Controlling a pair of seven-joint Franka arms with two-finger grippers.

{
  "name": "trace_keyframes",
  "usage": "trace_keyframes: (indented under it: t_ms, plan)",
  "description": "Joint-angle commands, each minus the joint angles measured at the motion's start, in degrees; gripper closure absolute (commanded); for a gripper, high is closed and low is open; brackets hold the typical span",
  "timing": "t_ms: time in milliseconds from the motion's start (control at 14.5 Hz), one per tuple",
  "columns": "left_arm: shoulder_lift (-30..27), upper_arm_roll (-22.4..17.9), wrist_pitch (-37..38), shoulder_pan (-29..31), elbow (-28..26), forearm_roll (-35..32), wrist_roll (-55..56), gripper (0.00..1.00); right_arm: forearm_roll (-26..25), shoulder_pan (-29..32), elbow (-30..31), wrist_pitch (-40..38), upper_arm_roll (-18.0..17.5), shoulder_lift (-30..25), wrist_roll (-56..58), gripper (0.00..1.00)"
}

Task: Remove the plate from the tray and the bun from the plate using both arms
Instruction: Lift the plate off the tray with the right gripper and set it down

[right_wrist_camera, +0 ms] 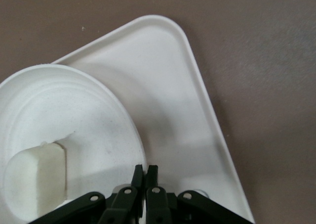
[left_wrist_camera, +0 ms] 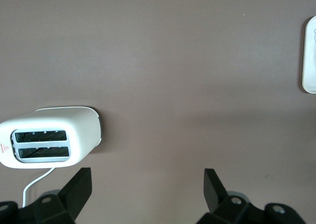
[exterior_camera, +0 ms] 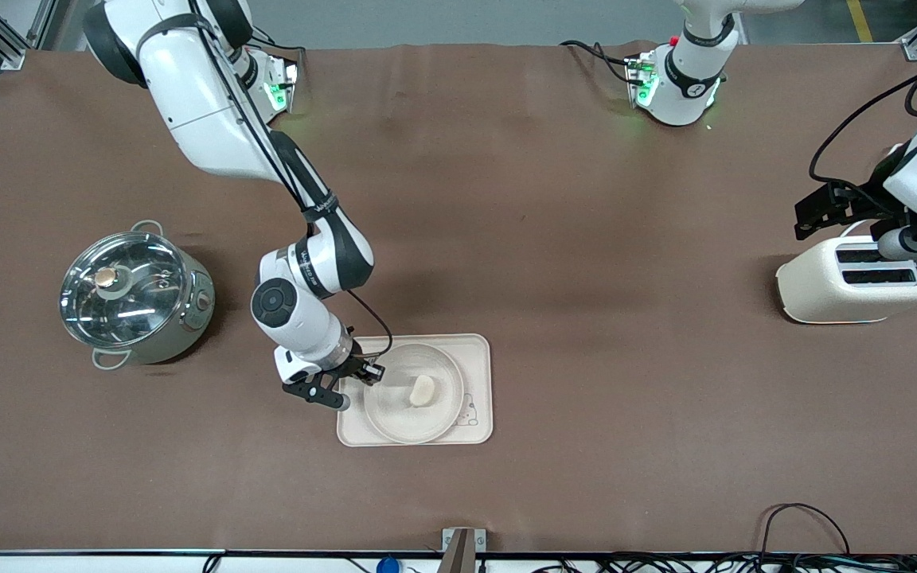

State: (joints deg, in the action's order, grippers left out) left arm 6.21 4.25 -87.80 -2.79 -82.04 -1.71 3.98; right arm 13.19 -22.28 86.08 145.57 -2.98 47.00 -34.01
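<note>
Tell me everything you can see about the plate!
The plate is round, cream-white and shallow, with a raised rim; it looks like smooth plastic or ceramic. It lies flat on the tray, covering less than half of it. The bun sits on it near the middle. The right gripper has its jaws pinched together at the rim, toward the right arm's end.

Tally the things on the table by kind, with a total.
Pot: 1
Toaster: 1
Tray: 1
Plate: 1
Bun: 1
Total: 5
</note>
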Motion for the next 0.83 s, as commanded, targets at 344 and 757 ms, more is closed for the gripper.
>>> trace_keyframes:
  t_ms: [344,757]
  plan:
    - [1.2,0.3,-0.7,-0.3,0.8,-0.2,0.2,0.00,1.6,33.1,15.5,-0.3,-30.6,-6.3,14.0,1.00]
    - [2.0,0.4,-1.0,-0.3,0.7,0.0,0.2,0.00,1.6,41.0,32.3,1.0,-36.9,-16.3,18.5,1.00]
